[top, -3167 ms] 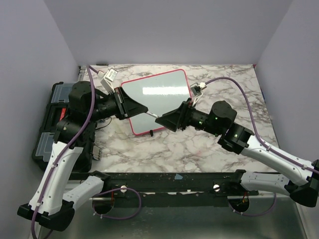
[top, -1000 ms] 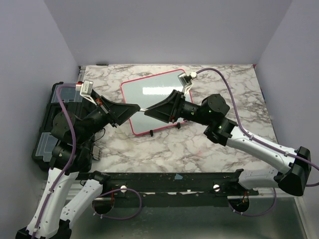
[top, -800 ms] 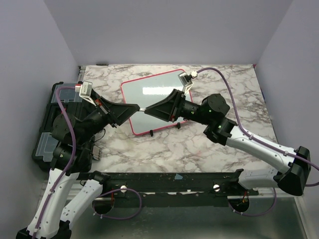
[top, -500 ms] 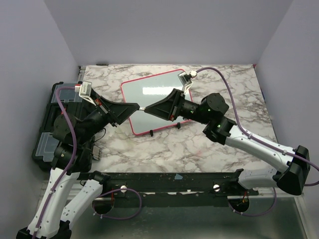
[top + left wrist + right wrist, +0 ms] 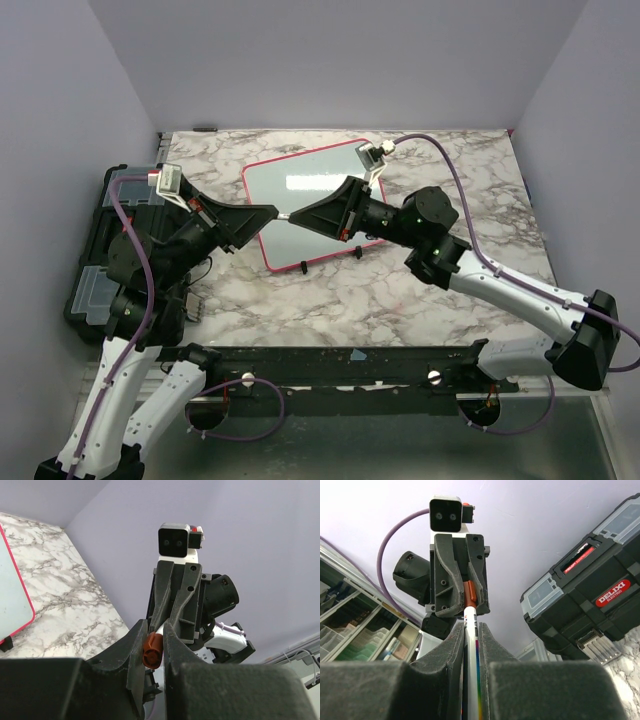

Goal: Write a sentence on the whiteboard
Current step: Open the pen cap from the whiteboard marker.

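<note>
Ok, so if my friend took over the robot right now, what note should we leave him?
The left hand is shut on the red cap.
The right hand is closed around the marker by its white barrel.
The marker hangs in the air between both hands, over the whiteboard, which lies flat and blank on the table.
Done: marker picked up, cap on.
Left: pull the cap off, then write the sentence.

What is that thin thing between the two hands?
A white marker: its red cap in the left hand, barrel in the right hand; wrist views show it.
</note>
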`<state>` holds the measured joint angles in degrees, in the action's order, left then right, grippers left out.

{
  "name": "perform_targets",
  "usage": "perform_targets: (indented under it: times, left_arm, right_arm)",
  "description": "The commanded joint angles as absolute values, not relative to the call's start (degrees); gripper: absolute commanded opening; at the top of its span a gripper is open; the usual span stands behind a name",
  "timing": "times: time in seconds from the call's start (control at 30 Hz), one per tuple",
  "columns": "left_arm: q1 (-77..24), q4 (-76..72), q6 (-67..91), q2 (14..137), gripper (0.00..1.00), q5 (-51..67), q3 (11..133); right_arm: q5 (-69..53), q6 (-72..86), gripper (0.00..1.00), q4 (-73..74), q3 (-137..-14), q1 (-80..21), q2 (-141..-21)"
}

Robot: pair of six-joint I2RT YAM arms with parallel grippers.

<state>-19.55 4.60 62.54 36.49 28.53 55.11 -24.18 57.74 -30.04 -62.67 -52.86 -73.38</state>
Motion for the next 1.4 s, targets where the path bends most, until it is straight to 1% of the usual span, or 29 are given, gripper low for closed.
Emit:
perform_targets:
  times: [0.0, 0.1, 0.3, 0.37, 0.53, 0.67, 0.77, 0.83, 0.97, 1.07, 1.17, 1.37]
  left_arm:
    - [-19.0, 10.6, 58.7, 38.0, 0.00, 26.0, 52.5]
    - [-18.8, 10.8, 58.5, 38.1, 0.00, 26.0, 52.5]
    - [-18.3, 11.4, 57.6, 38.9, 0.00, 26.6, 53.4]
    - [-18.2, 11.5, 57.5, 39.0, 0.00, 26.6, 53.5]
    - [-18.2, 11.4, 57.5, 39.4, 0.00, 26.9, 53.4]
    - [-18.2, 11.3, 57.5, 39.6, 0.00, 27.0, 53.1]
    - [-18.2, 11.3, 57.6, 39.4, 0.00, 26.9, 52.8]
    - [-18.2, 11.3, 57.6, 39.2, 0.00, 26.9, 52.6]
    - [-18.2, 11.7, 57.5, 39.1, 0.00, 26.6, 52.1]
    - [-18.2, 11.7, 57.4, 38.9, 0.00, 26.5, 51.7]
    - [-18.1, 12.1, 57.1, 38.9, 0.00, 26.3, 51.6]
    - [-17.3, 13.6, 56.4, 38.5, 0.00, 25.7, 51.3]
  right_arm:
    - [-27.6, 59.4, 0.13, -36.9, -65.0, -54.2, -73.6]
    - [-28.1, 59.5, 0.08, -37.9, -64.5, -54.2, -73.6]
    - [-29.5, 59.5, 0.06, -37.4, -64.7, -54.2, -74.1]
    - [-30.0, 59.6, 0.09, -37.4, -64.9, -54.2, -74.3]
    - [-30.1, 59.5, 0.22, -37.4, -65.3, -54.2, -74.6]
    - [-30.4, 59.5, 0.27, -37.2, -65.8, -54.2, -75.0]
    - [-30.5, 59.5, 0.28, -37.5, -65.9, -54.2, -75.1]
    - [-30.4, 59.6, 0.25, -38.0, -65.7, -54.2, -75.0]
    - [-30.0, 60.0, 0.11, -39.9, -64.8, -54.2, -74.4]
    - [-29.9, 60.9, 0.08, -42.6, -63.5, -54.2, -73.6]
    - [-30.3, 61.5, 0.01, -45.4, -62.7, -54.2, -73.2]
    - [-29.9, 61.7, 0.01, -49.3, -60.8, -54.2, -71.7]
